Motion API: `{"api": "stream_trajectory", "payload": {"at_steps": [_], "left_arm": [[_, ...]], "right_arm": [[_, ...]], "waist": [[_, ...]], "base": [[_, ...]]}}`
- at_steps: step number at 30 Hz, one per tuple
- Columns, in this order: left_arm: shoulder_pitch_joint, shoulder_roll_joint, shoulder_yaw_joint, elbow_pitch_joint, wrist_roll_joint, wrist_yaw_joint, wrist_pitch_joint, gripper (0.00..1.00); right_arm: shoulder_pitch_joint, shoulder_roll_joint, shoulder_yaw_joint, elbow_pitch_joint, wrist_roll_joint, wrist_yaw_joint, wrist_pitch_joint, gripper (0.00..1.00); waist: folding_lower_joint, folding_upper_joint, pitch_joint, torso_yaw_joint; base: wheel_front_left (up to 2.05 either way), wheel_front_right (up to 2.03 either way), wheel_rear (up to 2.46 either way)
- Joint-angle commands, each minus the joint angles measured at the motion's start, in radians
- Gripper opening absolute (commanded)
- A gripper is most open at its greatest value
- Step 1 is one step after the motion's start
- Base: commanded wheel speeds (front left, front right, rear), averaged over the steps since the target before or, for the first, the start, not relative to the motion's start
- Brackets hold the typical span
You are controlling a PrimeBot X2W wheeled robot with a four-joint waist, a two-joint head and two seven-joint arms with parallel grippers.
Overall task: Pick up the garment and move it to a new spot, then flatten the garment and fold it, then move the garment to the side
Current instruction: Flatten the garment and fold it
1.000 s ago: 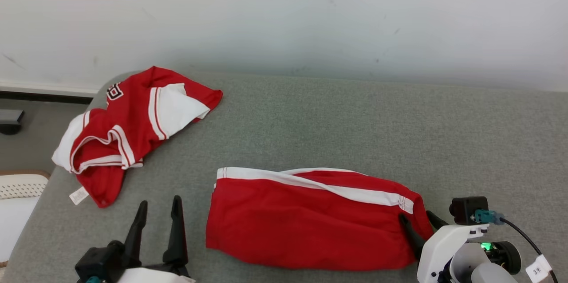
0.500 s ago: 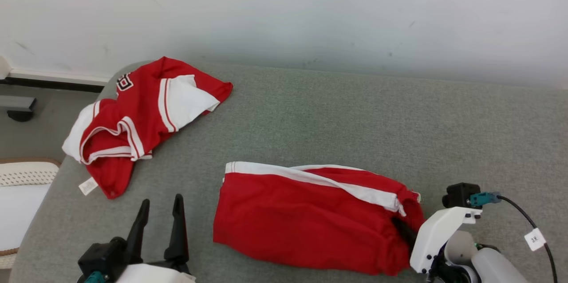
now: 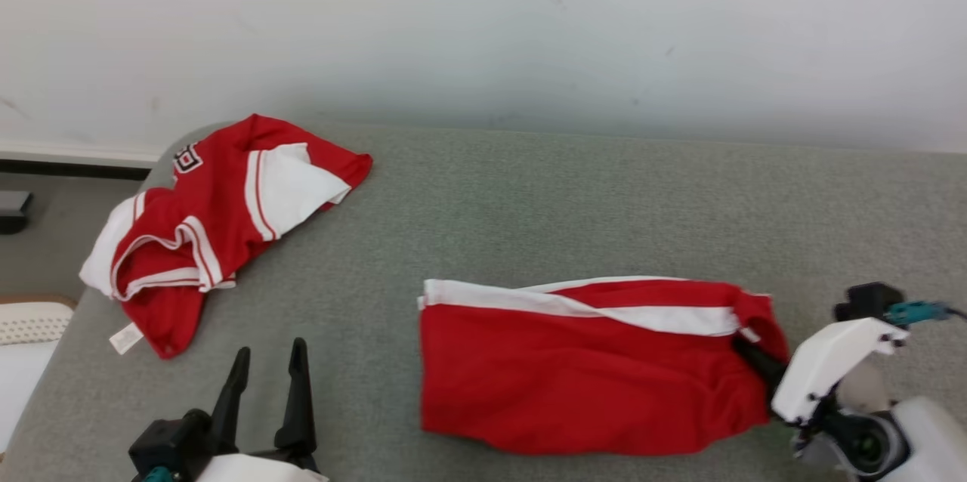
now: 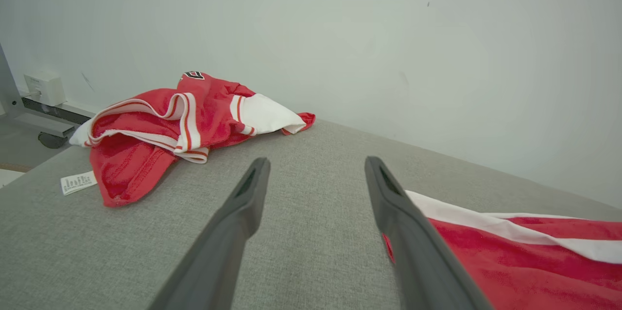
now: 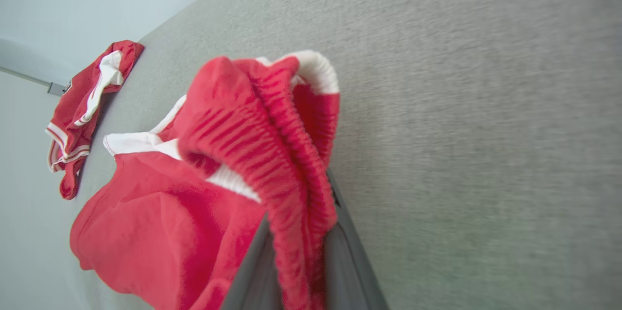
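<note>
The right end effector (image 3: 754, 359) has just closed on the elastic waistband (image 5: 272, 154) of the red shorts (image 3: 589, 376), which lie toward the front right of the surface (image 3: 566, 202). It has dragged them rightward, away from the crumpled jersey (image 3: 227, 202), so the move to a new spot looks begun. The left end effector (image 3: 268, 384) stays wide open and empty.

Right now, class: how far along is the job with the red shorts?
Done: nothing clearly; the shorts lie rumpled on the grey surface. In hand: the right hand is shut on their waistband. To do: moving, flattening, folding, setting aside; the left hand is open.
</note>
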Motion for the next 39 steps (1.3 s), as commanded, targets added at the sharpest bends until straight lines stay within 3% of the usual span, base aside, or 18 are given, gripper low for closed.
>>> {"api": "stream_trajectory", "payload": {"at_steps": [1, 5, 8, 15, 19, 25, 30, 35, 36, 37, 38, 39], "left_arm": [[0.002, 0.003, 0.004, 0.000, -0.002, -0.003, 0.000, 1.00], [-0.004, 0.003, 0.003, 0.007, -0.008, -0.010, 0.000, 1.00], [-0.008, 0.003, 0.001, 0.017, -0.011, -0.013, 0.000, 1.00], [-0.014, 0.003, -0.018, 0.036, -0.016, -0.015, 0.000, 1.00], [-0.020, 0.003, -0.033, 0.043, -0.029, -0.012, 0.000, 1.00], [-0.032, 0.003, -0.064, 0.050, -0.060, -0.002, 0.000, 1.00], [-0.039, 0.003, -0.083, 0.055, -0.075, 0.004, 0.000, 1.00], [-0.043, 0.003, -0.094, 0.055, -0.080, 0.010, 0.000, 1.00], [-0.045, 0.003, -0.096, 0.055, -0.081, 0.011, 0.000, 1.00], [-0.046, 0.003, -0.098, 0.055, -0.082, 0.013, 0.000, 1.00], [-0.046, 0.003, -0.099, 0.057, -0.082, 0.013, 0.000, 1.00], [-0.046, 0.003, -0.101, 0.059, -0.083, 0.015, 0.000, 1.00]], "right_arm": [[-0.016, -0.040, -0.022, -0.013, 0.019, 0.000, 0.014, 0.00], [-0.020, -0.099, -0.065, -0.042, 0.051, 0.000, 0.063, 0.00], [-0.023, -0.101, -0.097, -0.058, 0.089, 0.001, 0.119, 0.00], [-0.040, 0.002, -0.155, -0.100, 0.192, 0.001, 0.223, 0.00], [-0.053, 0.063, -0.150, -0.094, 0.185, 0.001, 0.253, 0.00], [-0.095, 0.116, -0.139, -0.023, 0.163, 0.000, 0.238, 0.00], [-0.142, 0.124, -0.105, 0.059, 0.115, 0.001, 0.194, 0.00], [-0.186, 0.123, -0.017, 0.125, 0.147, 0.001, 0.147, 0.00], [-0.194, 0.124, 0.002, 0.138, 0.161, 0.001, 0.133, 0.09], [-0.199, 0.124, 0.021, 0.151, 0.176, 0.001, 0.122, 0.42], [-0.204, 0.124, 0.040, 0.163, 0.191, 0.001, 0.109, 0.95], [-0.209, 0.124, 0.061, 0.175, 0.207, 0.001, 0.099, 1.00]], "waist": [[-0.0001, -0.0001, 0.001, -0.017], [-0.0001, -0.0001, 0.003, -0.037], [-0.0001, -0.0001, 0.000, -0.045], [-0.0001, -0.0001, -0.011, -0.036], [-0.0001, -0.0001, -0.005, -0.006], [-0.0001, -0.0001, 0.016, 0.060], [-0.0001, -0.0001, 0.029, 0.109], [-0.0001, -0.0001, 0.035, 0.132], [-0.0001, -0.0001, 0.036, 0.134], [-0.0001, -0.0001, 0.036, 0.136], [-0.0001, -0.0001, 0.037, 0.137], [-0.0001, -0.0001, 0.037, 0.137]], "base": [[0.00, 0.00, 0.00], [0.00, 0.00, 0.00], [0.00, 0.00, 0.00], [0.00, 0.00, 0.00], [0.00, 0.00, 0.00], [0.00, 0.00, 0.00], [0.00, 0.00, 0.00], [0.00, 0.00, 0.00], [0.00, 0.00, 0.00], [0.00, 0.00, 0.00], [0.00, 0.00, 0.00], [0.00, 0.00, 0.00]]}}
